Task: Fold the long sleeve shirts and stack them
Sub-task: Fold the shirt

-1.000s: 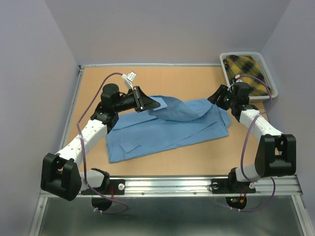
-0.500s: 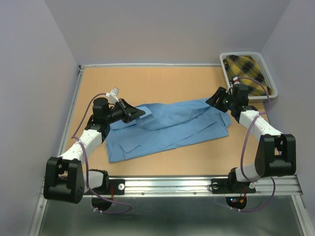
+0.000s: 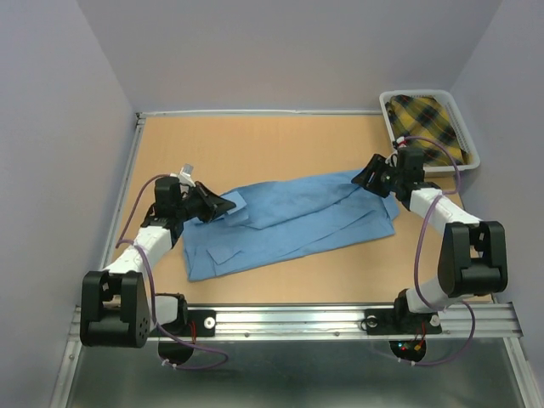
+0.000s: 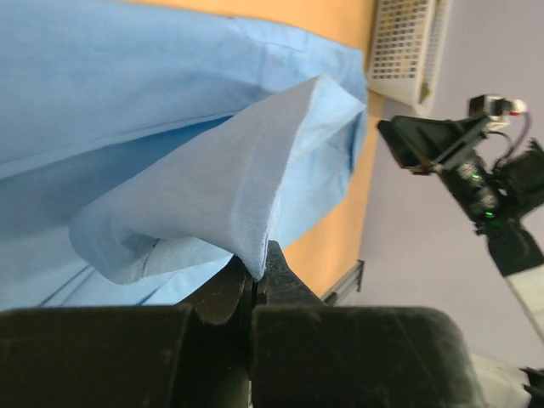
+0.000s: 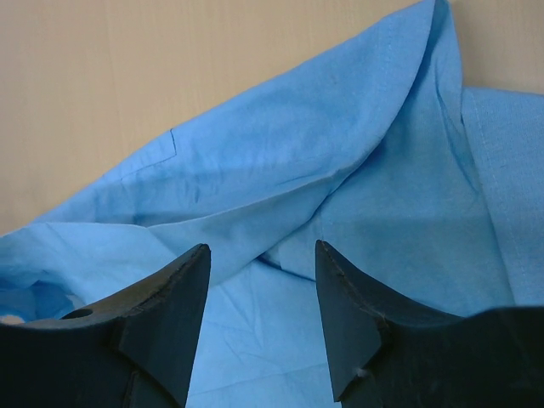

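A light blue long sleeve shirt (image 3: 293, 223) lies spread across the middle of the table. At its left end, low over the table, my left gripper (image 3: 223, 204) is shut on a fold of the cloth. The left wrist view shows the jaws (image 4: 255, 276) pinching the tip of that fold, with the shirt (image 4: 195, 170) draping away from them. My right gripper (image 3: 367, 177) stands open at the shirt's far right corner. In the right wrist view its gripper (image 5: 259, 251) has only rumpled blue shirt cloth (image 5: 340, 153) beneath it and nothing between the fingers.
A white basket (image 3: 416, 95) at the back right corner holds a yellow plaid cloth (image 3: 429, 127); the same basket (image 4: 406, 42) shows in the left wrist view. Bare wooden table (image 3: 280, 144) lies behind the shirt. A metal rail (image 3: 340, 316) runs along the near edge.
My left gripper has moved left and down with the fold in its grip, and the raised cloth has flattened over the shirt. The right gripper has edged slightly left and toward the front, in over the shirt.
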You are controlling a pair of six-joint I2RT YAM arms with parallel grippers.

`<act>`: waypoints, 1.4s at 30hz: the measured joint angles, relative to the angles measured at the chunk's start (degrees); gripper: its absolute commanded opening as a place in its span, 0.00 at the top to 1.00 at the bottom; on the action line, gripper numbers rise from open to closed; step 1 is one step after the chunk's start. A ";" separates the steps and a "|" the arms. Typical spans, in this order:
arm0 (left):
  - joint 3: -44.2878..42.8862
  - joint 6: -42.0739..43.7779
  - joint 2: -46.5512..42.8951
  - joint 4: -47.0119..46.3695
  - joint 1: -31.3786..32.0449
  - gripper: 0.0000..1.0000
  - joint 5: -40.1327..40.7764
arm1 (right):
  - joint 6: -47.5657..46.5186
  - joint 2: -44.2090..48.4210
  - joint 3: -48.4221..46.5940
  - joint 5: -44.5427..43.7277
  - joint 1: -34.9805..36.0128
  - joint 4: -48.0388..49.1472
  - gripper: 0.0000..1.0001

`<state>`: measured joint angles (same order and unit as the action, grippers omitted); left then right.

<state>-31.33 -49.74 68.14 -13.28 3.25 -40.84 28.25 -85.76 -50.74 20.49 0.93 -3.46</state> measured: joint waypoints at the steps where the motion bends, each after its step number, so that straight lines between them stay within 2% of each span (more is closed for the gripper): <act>1: -0.13 0.96 0.24 1.29 0.00 0.89 0.72 | 0.00 -0.11 -0.02 0.09 0.20 0.02 0.42; 4: -2.08 6.51 1.97 7.32 0.00 0.70 4.57 | 0.00 -0.44 -0.02 0.37 0.70 0.00 0.42; 5: -3.37 8.17 2.78 9.55 0.00 0.58 6.10 | 0.00 -0.55 -0.02 0.42 0.81 0.02 0.42; 7: -6.21 11.80 4.20 13.79 -0.02 0.47 9.64 | -0.02 -0.68 -0.02 0.50 1.05 -0.02 0.42; 8: -7.52 13.49 4.79 15.43 -0.07 0.34 11.47 | -0.07 -0.70 -0.02 0.55 1.09 0.00 0.42; 11: -10.82 17.20 5.03 19.74 -0.17 0.25 16.59 | -0.26 -0.70 -0.02 0.52 1.09 0.00 0.42; 14: -11.76 19.76 2.99 21.73 -0.33 0.12 21.51 | -0.44 -0.70 -0.02 0.59 1.09 0.00 0.42; 22: -7.74 22.36 -5.42 19.61 -0.37 0.11 25.64 | -0.66 -0.70 0.00 1.01 1.09 0.00 0.42; 29: -3.50 17.92 -4.00 17.75 -0.55 0.21 29.31 | -1.40 -0.66 0.09 1.27 1.09 0.00 0.42; 30: -3.50 17.68 -3.85 17.51 -0.68 0.26 29.81 | -1.46 -0.57 0.13 1.40 1.09 0.00 0.42; 34: -3.50 18.40 -0.68 13.33 -2.25 0.31 30.34 | -1.51 -0.42 0.35 2.01 1.09 0.00 0.42; 42: -3.50 20.96 10.08 8.35 -4.00 0.31 29.90 | -1.97 -0.17 2.08 2.67 1.09 -0.04 0.42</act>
<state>-34.83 -28.77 78.22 -4.93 -0.75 -10.94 26.28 -85.93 -48.66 23.16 2.02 -3.51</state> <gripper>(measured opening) 0.690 0.581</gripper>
